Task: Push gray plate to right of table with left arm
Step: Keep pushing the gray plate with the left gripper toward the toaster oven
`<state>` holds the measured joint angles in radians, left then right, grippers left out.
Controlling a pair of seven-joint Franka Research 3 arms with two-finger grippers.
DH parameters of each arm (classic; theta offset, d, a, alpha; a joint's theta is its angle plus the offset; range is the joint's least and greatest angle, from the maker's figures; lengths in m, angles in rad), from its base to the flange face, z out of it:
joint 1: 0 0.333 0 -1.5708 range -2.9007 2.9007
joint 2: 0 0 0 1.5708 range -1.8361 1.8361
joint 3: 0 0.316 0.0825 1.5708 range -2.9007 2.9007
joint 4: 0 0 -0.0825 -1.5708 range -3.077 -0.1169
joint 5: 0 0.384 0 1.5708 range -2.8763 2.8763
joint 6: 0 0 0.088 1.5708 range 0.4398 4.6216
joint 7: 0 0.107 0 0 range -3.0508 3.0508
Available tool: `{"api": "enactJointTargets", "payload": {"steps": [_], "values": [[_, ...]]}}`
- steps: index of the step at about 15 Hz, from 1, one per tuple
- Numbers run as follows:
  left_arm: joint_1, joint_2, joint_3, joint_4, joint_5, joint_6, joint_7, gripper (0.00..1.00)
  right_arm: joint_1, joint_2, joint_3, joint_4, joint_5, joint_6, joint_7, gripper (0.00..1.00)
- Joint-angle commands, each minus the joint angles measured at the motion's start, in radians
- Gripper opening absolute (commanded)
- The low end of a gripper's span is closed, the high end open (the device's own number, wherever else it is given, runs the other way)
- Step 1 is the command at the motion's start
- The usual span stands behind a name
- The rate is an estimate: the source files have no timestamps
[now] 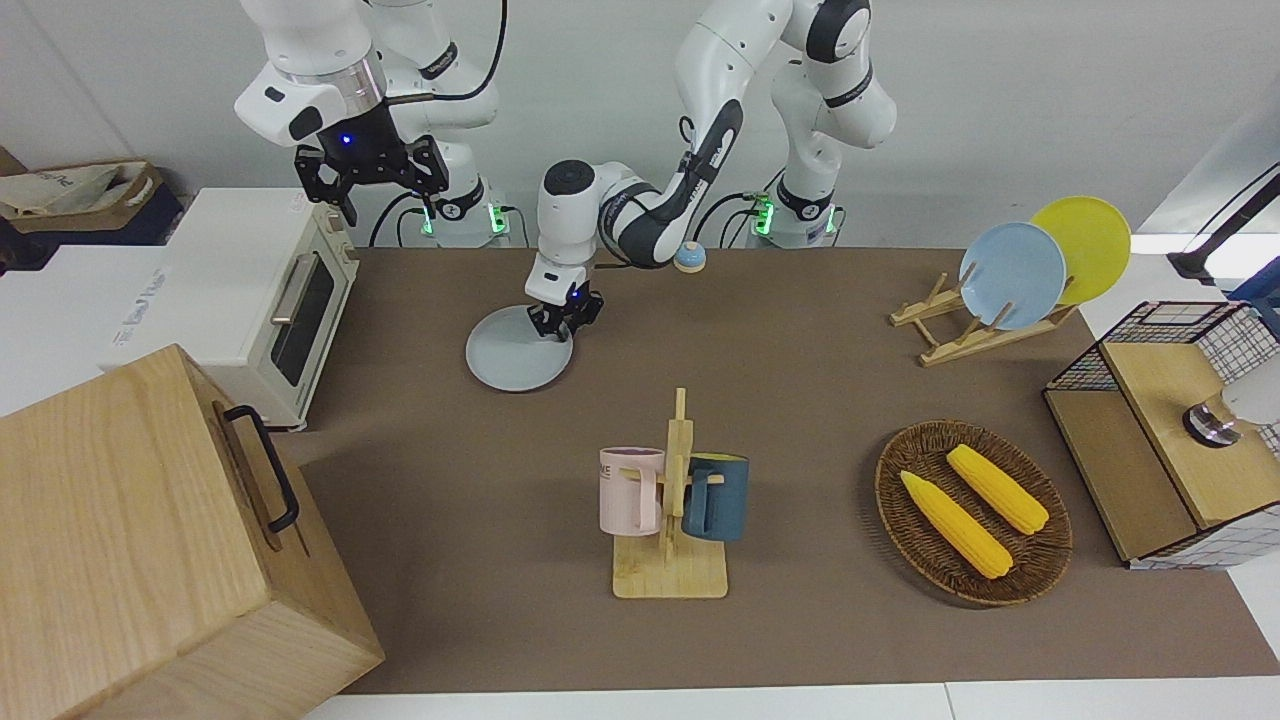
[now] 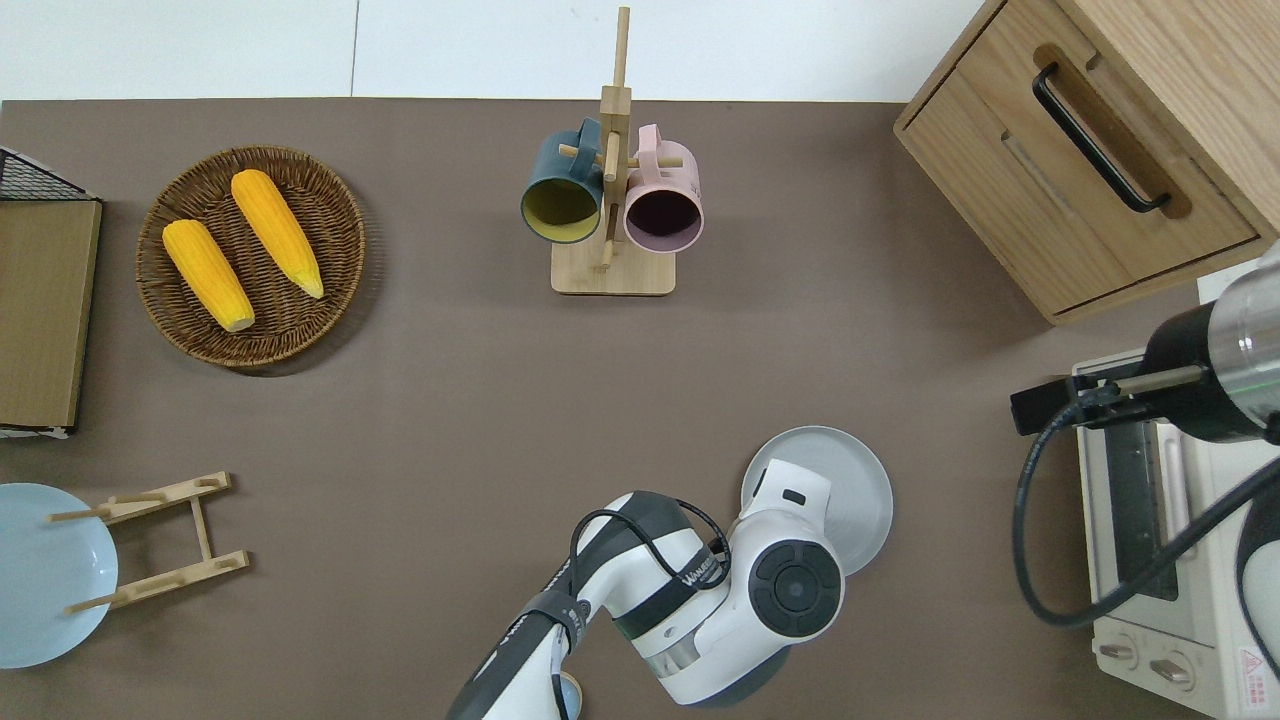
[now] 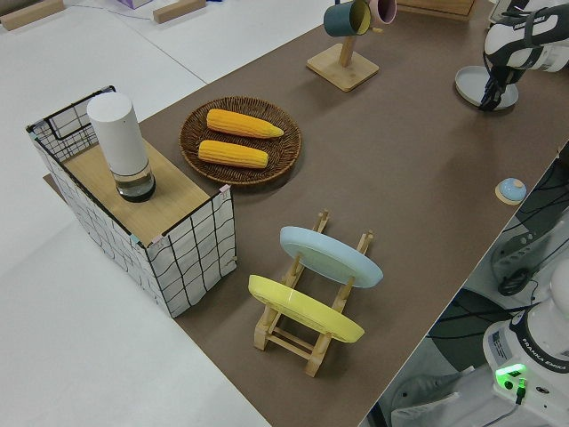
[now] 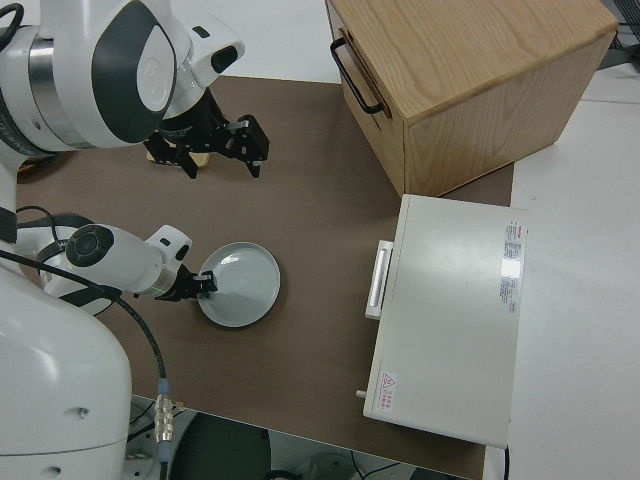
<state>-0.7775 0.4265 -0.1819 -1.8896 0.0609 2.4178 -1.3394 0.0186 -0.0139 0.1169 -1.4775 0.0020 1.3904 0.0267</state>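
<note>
The gray plate (image 1: 515, 364) lies flat on the brown table (image 1: 800, 400), toward the right arm's end and near the robots' edge. It also shows in the overhead view (image 2: 855, 485) and the right side view (image 4: 243, 287). My left gripper (image 1: 560, 326) points down and touches the plate at its rim on the side toward the left arm's end (image 4: 205, 285). In the overhead view the arm's wrist hides the gripper. My right gripper (image 1: 370, 182) is open and empty, and that arm is parked.
A white toaster oven (image 1: 270, 290) and a wooden cabinet (image 1: 150, 540) stand at the right arm's end. A mug rack (image 1: 670, 500) stands mid-table. A corn basket (image 1: 972, 510), a plate rack (image 1: 1010, 275) and a wire crate (image 1: 1170, 420) are toward the left arm's end.
</note>
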Motion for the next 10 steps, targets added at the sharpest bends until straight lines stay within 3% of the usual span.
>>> {"api": "enactJointTargets", "payload": {"steps": [1, 3, 4, 7, 10], "values": [[-0.011, 0.029, 0.016, 0.046, 0.019, -0.044, -0.023, 0.67, -0.020, -0.003, 0.013, 0.008, 0.010, -0.014, 0.001, 0.983], [-0.008, 0.029, 0.016, 0.063, 0.019, -0.091, -0.017, 0.93, -0.020, -0.003, 0.015, 0.008, 0.010, -0.014, 0.002, 0.983], [-0.006, 0.022, 0.018, 0.064, 0.019, -0.103, -0.014, 0.99, -0.020, -0.003, 0.013, 0.008, 0.010, -0.014, 0.001, 0.983], [0.000, -0.003, 0.021, 0.064, 0.019, -0.135, 0.002, 0.99, -0.020, -0.003, 0.013, 0.008, 0.010, -0.014, 0.002, 0.983], [0.009, -0.050, 0.058, 0.066, 0.014, -0.207, 0.067, 0.99, -0.020, -0.003, 0.013, 0.008, 0.010, -0.014, 0.002, 0.983]]}}
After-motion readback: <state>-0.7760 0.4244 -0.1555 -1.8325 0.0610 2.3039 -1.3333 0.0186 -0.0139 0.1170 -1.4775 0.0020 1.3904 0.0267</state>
